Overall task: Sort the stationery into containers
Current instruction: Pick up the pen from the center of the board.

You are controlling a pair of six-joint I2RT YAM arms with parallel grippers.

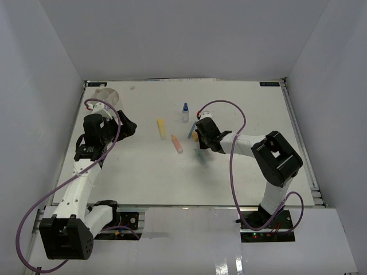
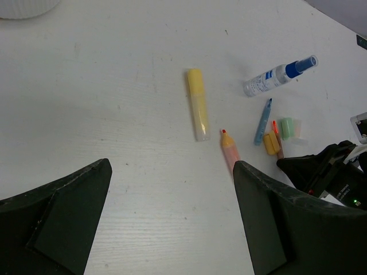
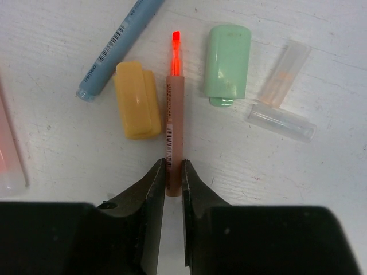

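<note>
Item: thin orange-tipped pen, long axis in line w/ R gripper, pinched at rear end. L gripper held wide, empty. Tub sited far left, nearer L arm.

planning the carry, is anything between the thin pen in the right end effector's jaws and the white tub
Yes: from the pen, the yellow marker lies along that line, and the left end effector sits close beside the tub.

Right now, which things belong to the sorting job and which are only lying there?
Job: tub, yellow marker, pink marker, blue pen, bottle, yellow eraser, green eraser, orange pen in right gripper.
Only lying there: nothing certain; two clear tubes, use unclear.
</note>
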